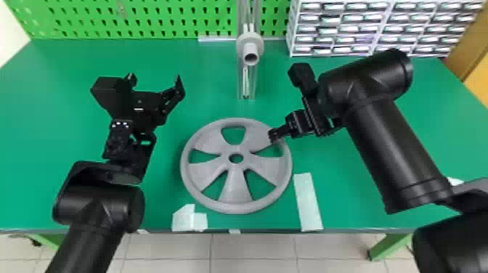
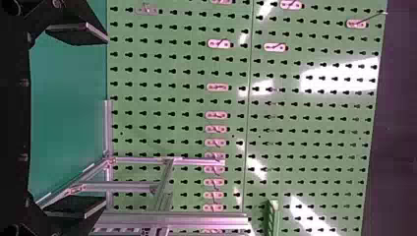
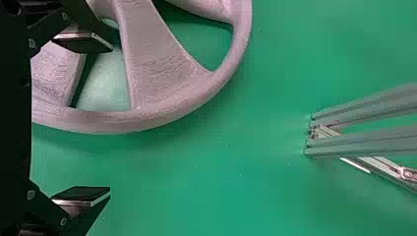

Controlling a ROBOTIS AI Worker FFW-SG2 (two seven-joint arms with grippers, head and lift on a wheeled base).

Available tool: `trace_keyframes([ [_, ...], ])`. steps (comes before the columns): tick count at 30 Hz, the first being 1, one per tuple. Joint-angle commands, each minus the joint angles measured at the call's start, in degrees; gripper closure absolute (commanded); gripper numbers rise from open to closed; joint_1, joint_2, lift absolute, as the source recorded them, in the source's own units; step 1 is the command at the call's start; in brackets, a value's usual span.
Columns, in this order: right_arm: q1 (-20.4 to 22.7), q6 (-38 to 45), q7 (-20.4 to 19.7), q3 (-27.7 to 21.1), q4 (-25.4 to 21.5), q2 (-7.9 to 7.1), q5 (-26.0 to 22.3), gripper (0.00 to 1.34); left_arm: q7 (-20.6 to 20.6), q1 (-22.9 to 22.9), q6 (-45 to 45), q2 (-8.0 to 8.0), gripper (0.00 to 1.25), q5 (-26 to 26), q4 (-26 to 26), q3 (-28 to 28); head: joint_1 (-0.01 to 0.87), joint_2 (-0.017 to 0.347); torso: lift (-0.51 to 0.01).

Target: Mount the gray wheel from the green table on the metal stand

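jaws of left gripper (image 1: 155,80) and right gripper (image 3: 109,118) gape wide, empty; closing off-centre could skid the gray wheel (image 1: 234,188).

A green perforated pegboard (image 1: 145,16) stands upright, bearing white glare patches; to its right sits a white small-drawer cabinet (image 1: 377,27); pale floor tiles (image 1: 174,250) lie below it.

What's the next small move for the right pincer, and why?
Probably ease the right pincer slightly lower, astride the gray wheel's rim. It is open and holds nothing; one finger sits over the wheel inside the rim, the other over the green table outside it.
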Motion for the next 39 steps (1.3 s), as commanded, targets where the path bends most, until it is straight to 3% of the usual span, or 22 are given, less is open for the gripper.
trace_keyframes([
  [1, -0.18, -0.02, 1.82, 0.71, 1.18, 0.14, 1.74, 0.26, 0.0, -0.17, 0.02, 0.08, 0.13, 0.0, -0.07, -0.02, 0.868, 0.052, -0.093],
  [8, -0.8, -1.34, 4.02, 1.68, 3.55, 0.14, 3.32, 0.28, 0.0, -0.26, 0.02, 0.16, 0.13, 0.0, -0.07, -0.02, 0.868, 0.052, -0.093],
  [19, -2.2, -2.57, 4.37, 3.17, 6.89, 0.14, 5.34, 0.28, 0.0, -0.44, 0.02, 0.25, 0.13, 0.08, 0.01, -0.28, 0.868, 0.052, -0.093],
  [39, -3.08, -6.35, 4.37, 5.54, 10.49, 0.14, 3.85, 0.31, 0.09, -0.61, -0.07, 0.34, 0.13, 0.35, -0.07, -0.37, 0.868, 0.052, -0.093],
])
